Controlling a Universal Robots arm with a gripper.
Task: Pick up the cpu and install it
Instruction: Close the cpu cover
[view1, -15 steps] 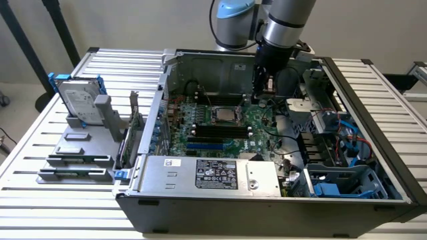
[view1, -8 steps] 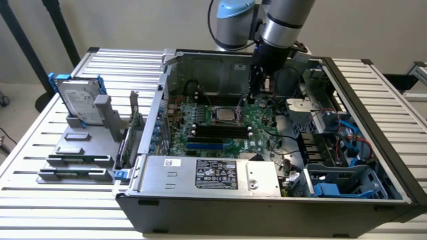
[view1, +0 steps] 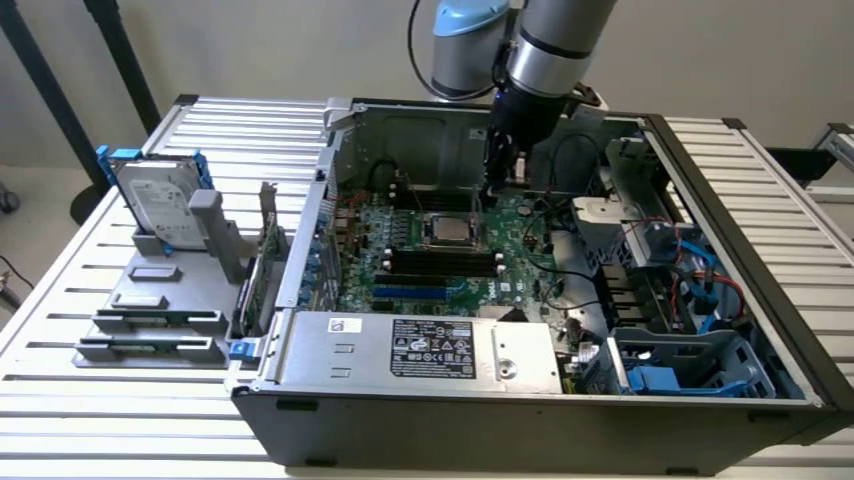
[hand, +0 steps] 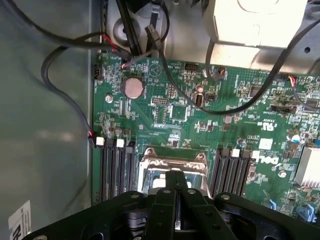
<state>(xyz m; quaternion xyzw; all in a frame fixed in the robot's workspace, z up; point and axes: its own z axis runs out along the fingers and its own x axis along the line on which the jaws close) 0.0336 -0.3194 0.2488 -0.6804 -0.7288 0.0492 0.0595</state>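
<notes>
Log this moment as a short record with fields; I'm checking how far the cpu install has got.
gripper: shut, down inside the computer case, right over the socket frame
cpu: silver-grey square lying in the socket frame on the motherboard
held: nothing seen in the grip
contact with cpu: cannot tell
outside the case: hard drive and memory sticks in a grey holder, at the exterior view's left

Above the green motherboard (hand: 150, 100), we see our arm (view1: 554, 40) as a silver-grey cylinder with a pale blue joint cap (view1: 467, 15), a thin black cable (view1: 418, 60) looping alongside, and a matte black gripper (hand: 176, 176) studded with round screws (hand: 222, 197).
</notes>
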